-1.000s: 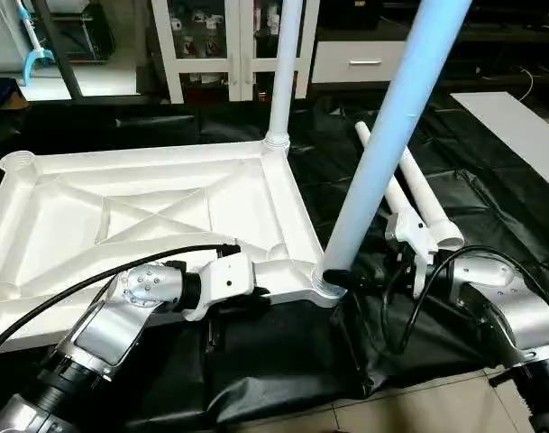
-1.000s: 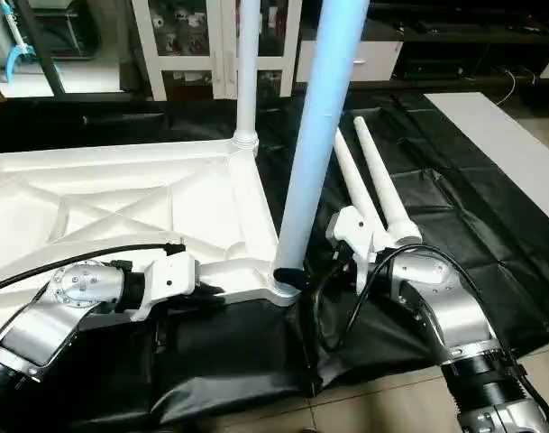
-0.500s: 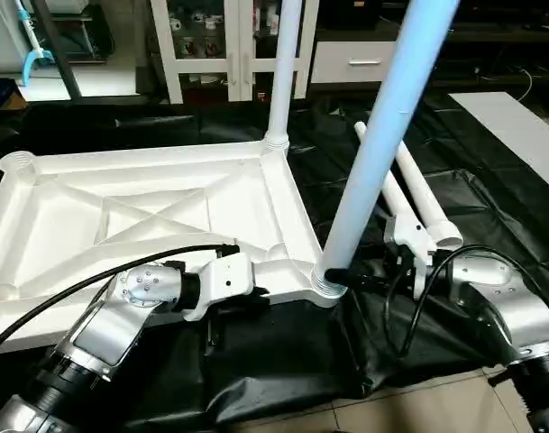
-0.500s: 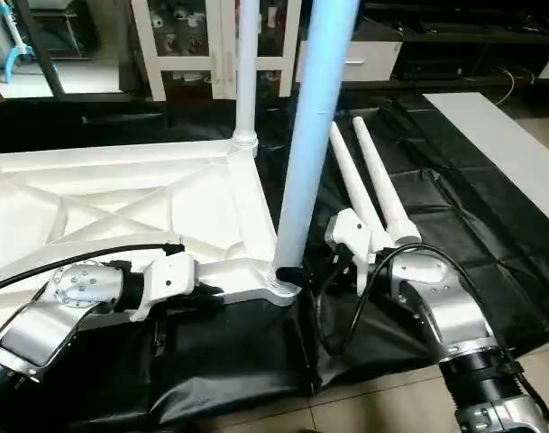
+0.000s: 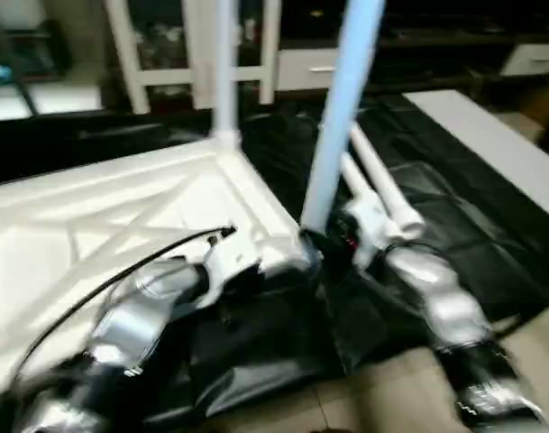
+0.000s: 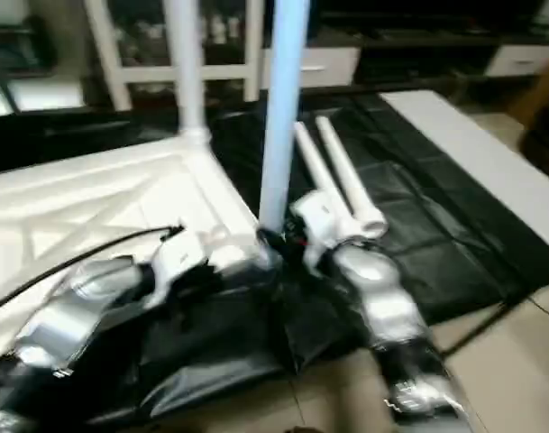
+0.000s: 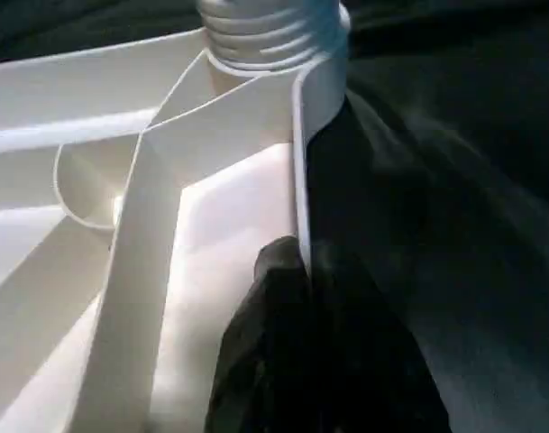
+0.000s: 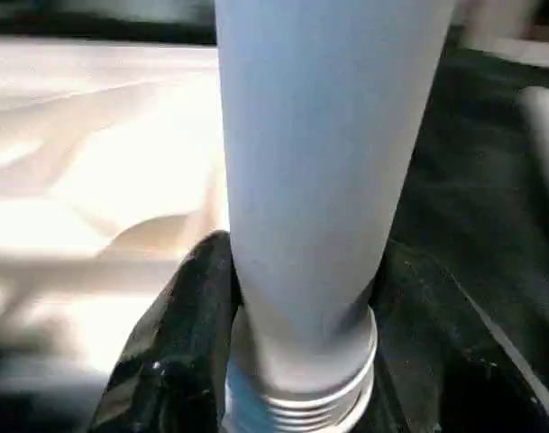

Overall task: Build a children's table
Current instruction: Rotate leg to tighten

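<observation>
The children's table top (image 5: 121, 216) lies upside down on black sheeting, its X-ribs facing up. One white leg (image 5: 224, 63) stands in the far corner socket. A second leg (image 5: 333, 135) rises from the near right corner socket (image 7: 265, 36), leaning slightly right. My right gripper (image 5: 324, 244) is shut on that leg's base, with black fingers (image 8: 179, 334) on both sides of the tube (image 8: 310, 180). My left gripper (image 7: 301, 262) is shut on the top's near rim (image 7: 301, 162), close to the same corner. Two loose legs (image 5: 382, 185) lie side by side beyond my right arm.
A white flat board (image 5: 490, 144) lies on the black sheeting (image 5: 445, 234) at the right. A white glass-door cabinet (image 5: 130, 45) and a drawer unit (image 5: 301, 68) stand behind. Tiled floor (image 5: 382, 397) begins at the sheeting's near edge.
The camera has swung, shifting the whole picture left. My right gripper's fingers have closed in on the leg's base, and the leg stands more upright than a second ago. The left gripper's hold is unchanged.
</observation>
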